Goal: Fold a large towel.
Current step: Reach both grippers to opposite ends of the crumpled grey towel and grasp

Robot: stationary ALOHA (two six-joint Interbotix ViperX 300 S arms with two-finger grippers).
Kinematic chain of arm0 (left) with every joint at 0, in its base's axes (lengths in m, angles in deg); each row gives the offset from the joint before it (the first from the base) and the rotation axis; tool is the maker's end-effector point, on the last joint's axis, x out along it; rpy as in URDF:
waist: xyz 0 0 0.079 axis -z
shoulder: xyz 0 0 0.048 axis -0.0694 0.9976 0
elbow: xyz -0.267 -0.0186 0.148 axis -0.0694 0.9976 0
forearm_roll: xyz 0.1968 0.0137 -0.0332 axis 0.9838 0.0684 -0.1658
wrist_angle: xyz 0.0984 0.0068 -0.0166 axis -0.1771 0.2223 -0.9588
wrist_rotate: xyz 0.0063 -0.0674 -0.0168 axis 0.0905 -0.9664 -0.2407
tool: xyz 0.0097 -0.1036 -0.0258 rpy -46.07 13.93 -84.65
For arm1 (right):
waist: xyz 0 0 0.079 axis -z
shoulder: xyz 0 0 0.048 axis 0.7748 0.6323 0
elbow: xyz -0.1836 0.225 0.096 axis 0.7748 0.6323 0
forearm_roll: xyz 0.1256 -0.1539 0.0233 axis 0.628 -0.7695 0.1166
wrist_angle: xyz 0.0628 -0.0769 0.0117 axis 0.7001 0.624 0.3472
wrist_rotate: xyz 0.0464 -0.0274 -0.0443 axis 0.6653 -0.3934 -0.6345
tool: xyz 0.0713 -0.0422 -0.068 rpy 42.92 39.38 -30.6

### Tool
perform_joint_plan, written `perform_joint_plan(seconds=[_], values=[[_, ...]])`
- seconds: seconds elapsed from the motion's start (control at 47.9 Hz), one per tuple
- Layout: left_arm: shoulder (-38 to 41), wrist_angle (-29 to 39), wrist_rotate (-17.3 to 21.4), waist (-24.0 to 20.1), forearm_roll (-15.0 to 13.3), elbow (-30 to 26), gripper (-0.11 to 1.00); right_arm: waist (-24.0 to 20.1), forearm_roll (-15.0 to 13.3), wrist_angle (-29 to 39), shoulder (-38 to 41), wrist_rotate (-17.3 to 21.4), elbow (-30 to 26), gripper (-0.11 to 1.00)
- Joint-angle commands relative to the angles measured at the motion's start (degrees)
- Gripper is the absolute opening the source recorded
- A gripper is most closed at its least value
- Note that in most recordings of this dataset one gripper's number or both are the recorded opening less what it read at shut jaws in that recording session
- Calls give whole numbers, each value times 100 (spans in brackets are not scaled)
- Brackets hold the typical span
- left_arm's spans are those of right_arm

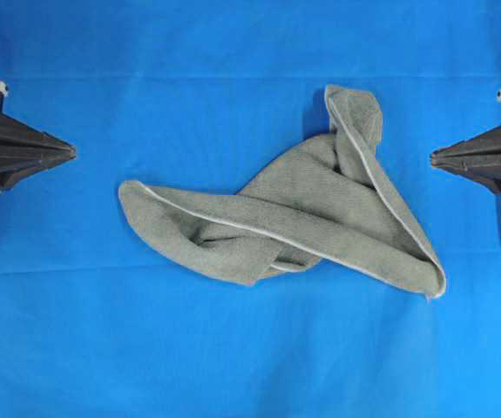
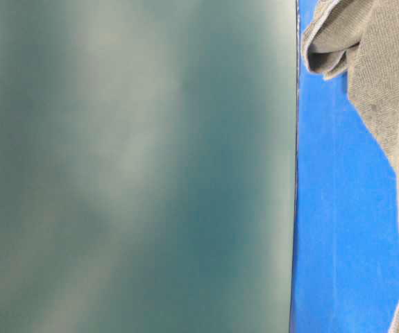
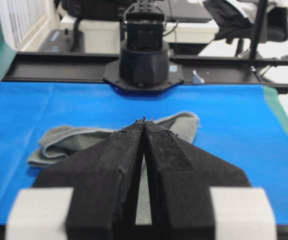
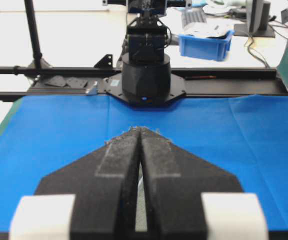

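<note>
The grey-green towel (image 1: 320, 213) lies crumpled and twisted in the middle of the blue cloth, one end reaching left and a fold standing up at the back right. Its pale hem runs along the edges. My left gripper (image 1: 72, 151) is shut and empty at the left edge, well clear of the towel. My right gripper (image 1: 433, 158) is shut and empty at the right edge, a short way from the towel's right side. The left wrist view shows the towel (image 3: 66, 140) beyond the closed left gripper (image 3: 144, 121). In the right wrist view the closed right gripper (image 4: 140, 129) hides most of it. At table level a part of the towel (image 2: 386, 83) fills the right side.
The blue cloth (image 1: 233, 348) covers the whole work surface. Each wrist view shows the opposite arm's black base (image 3: 144, 65) (image 4: 145, 75) at the far side. A blurred dark green surface (image 2: 130, 166) blocks most of the table-level view. A blue bin (image 4: 206, 42) sits off the table.
</note>
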Motion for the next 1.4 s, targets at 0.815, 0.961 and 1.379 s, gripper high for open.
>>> perform_joint_plan(seconds=[0.815,0.961,1.379], values=[[2883,1556,53,-149,-158,-413,69,-2004,114,3841,2435,3894,-1107,19],[3630,1468,97,-448,-132,-527,84,-2215,79,4210,3393,4421,-1424,59],[5063,1160,738,-888,-114,-844,82,-2215,26,4333,5054,4711,-1837,63]])
